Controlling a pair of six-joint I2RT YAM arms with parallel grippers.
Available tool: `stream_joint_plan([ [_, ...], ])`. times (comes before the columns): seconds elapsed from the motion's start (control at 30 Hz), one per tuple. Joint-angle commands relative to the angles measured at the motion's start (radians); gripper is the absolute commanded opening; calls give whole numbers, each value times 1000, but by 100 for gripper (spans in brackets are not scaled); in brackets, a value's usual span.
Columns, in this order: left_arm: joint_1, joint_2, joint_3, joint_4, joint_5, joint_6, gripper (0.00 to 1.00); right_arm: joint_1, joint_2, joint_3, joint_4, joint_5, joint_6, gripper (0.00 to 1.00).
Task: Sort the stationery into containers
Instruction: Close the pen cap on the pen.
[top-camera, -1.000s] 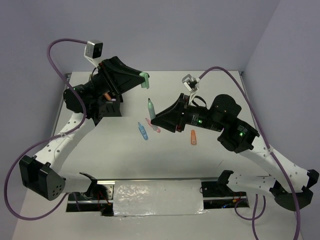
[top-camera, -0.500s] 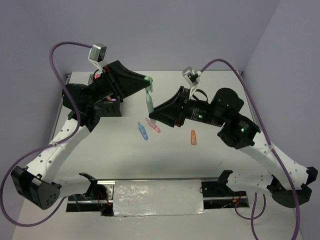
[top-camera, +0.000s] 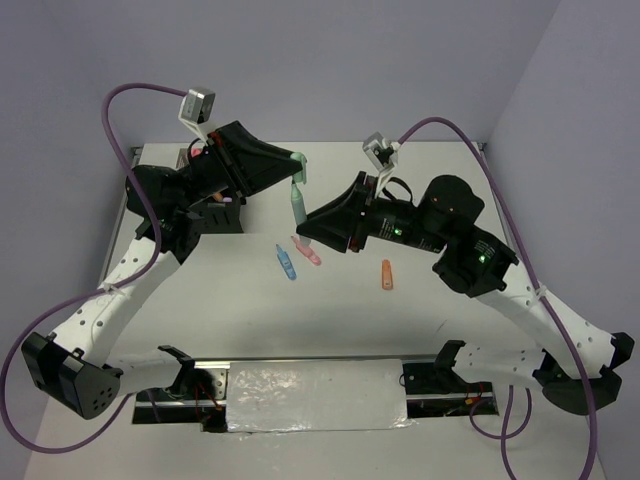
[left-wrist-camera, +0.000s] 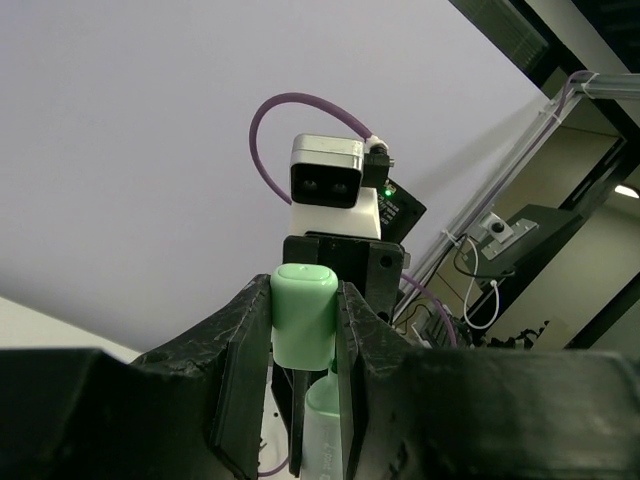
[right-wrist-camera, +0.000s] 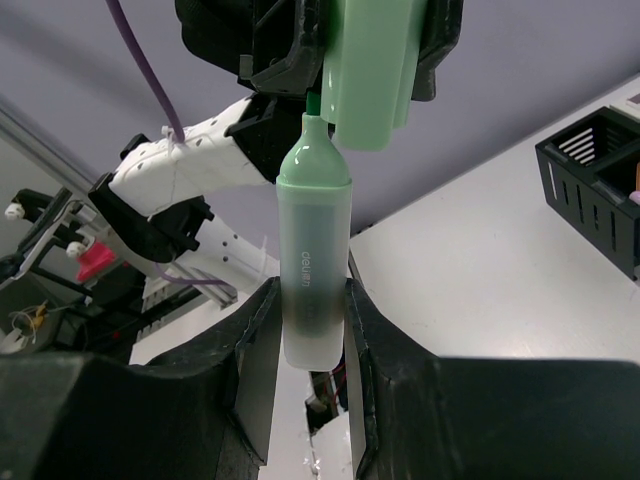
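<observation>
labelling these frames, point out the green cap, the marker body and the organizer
green cap (left-wrist-camera: 303, 318): left wrist view, middle of its side
marker body (right-wrist-camera: 313, 300): right wrist view, middle of barrel
organizer (right-wrist-camera: 588, 200): right wrist view, slotted near wall

Cap (left-wrist-camera: 303, 335) is clamped between the left gripper (left-wrist-camera: 303, 300) jaws, mouth down. Marker body (right-wrist-camera: 313, 270) stands upright between the right gripper (right-wrist-camera: 312, 335) jaws, directly under the cap, tip at the cap's mouth. Left jaws sit above the right jaws, both off the table (top-camera: 440, 170). Organizer (top-camera: 213, 217) is on the table left of the left jaws, under that arm. First loose marker (top-camera: 286, 262) and second loose marker (top-camera: 306, 250) lie side by side, nearside of the right jaws. Third loose marker (top-camera: 386, 274) lies further right, apart.
</observation>
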Motion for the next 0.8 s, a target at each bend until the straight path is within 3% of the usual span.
stream_joint_plan([
  [0.0, -6, -8, 44, 24, -15, 32, 1, -8, -29, -12, 26, 1, -12, 15],
  [0.77, -4, -16, 24, 15, -26, 39, 1, -51, -49, -39, 20, 16, -12, 14],
])
